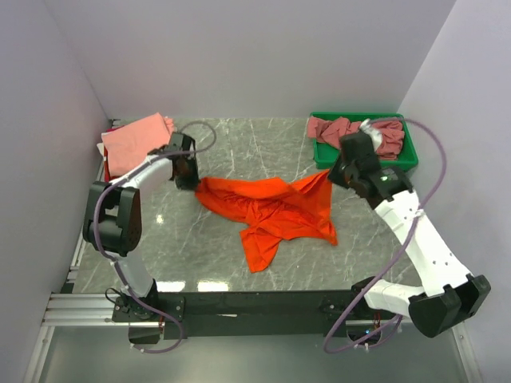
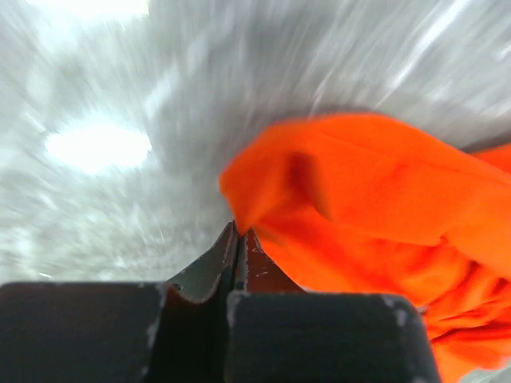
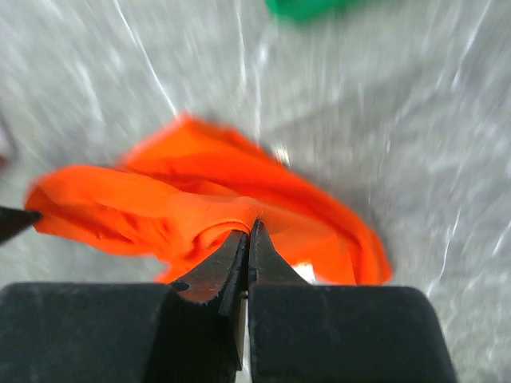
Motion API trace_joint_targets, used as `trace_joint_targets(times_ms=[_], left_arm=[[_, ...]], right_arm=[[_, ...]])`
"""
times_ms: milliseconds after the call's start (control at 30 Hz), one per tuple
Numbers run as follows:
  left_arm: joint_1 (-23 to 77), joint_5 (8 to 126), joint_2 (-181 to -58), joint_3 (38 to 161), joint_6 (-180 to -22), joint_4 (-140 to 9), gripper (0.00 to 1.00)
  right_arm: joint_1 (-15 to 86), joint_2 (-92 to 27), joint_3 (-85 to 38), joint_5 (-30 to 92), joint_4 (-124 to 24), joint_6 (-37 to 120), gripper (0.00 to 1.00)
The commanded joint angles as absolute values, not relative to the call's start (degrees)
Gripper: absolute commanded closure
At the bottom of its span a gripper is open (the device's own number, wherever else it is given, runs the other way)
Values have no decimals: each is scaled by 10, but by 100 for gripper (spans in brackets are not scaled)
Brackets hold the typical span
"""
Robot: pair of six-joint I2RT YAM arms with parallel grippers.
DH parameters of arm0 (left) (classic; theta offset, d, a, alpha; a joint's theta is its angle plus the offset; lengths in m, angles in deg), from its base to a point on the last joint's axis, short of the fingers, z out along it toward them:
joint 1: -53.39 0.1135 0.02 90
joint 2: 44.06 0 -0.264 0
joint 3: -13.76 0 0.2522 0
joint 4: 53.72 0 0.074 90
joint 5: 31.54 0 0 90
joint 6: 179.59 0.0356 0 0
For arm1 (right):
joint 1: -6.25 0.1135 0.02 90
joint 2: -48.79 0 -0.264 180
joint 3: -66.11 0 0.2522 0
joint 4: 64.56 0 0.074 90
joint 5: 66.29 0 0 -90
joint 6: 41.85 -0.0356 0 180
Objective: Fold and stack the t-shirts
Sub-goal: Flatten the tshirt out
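A bright orange t-shirt (image 1: 271, 209) hangs stretched and crumpled over the marble table between my two grippers. My left gripper (image 1: 190, 177) is shut on its left edge; in the left wrist view the shut tips (image 2: 239, 231) pinch the orange cloth (image 2: 367, 191). My right gripper (image 1: 334, 175) is shut on its right edge; in the right wrist view the tips (image 3: 249, 227) pinch a fold of the orange cloth (image 3: 160, 199). A salmon-pink shirt (image 1: 136, 140) lies folded at the back left. Dusty rose shirts (image 1: 359, 132) lie crumpled in the green bin.
The green plastic bin (image 1: 409, 158) stands at the back right, just behind my right arm. White walls close in the table on three sides. The table's front edge runs along the black rail by the arm bases.
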State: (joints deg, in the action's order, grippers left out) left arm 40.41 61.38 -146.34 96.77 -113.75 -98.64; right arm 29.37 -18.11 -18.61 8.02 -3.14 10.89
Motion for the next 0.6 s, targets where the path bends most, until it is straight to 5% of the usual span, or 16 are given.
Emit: trace_joint_targets(times_ms=[0, 233, 433, 533, 567], left_arm=[[414, 559, -1411, 1075, -1132, -1003, 100], [417, 493, -1350, 1277, -1128, -1048, 100], [416, 461, -1191, 1169, -1128, -978, 100], [411, 511, -1084, 1053, -1138, -979, 83], [408, 526, -1068, 1025, -1145, -988, 63]], right_arm=[[257, -172, -288, 53, -27, 154, 100], [216, -220, -518, 16, 17, 211, 100], [212, -200, -623, -36, -3, 232, 100], [213, -146, -556, -55, -36, 223, 100], [212, -128, -497, -61, -43, 215, 100]])
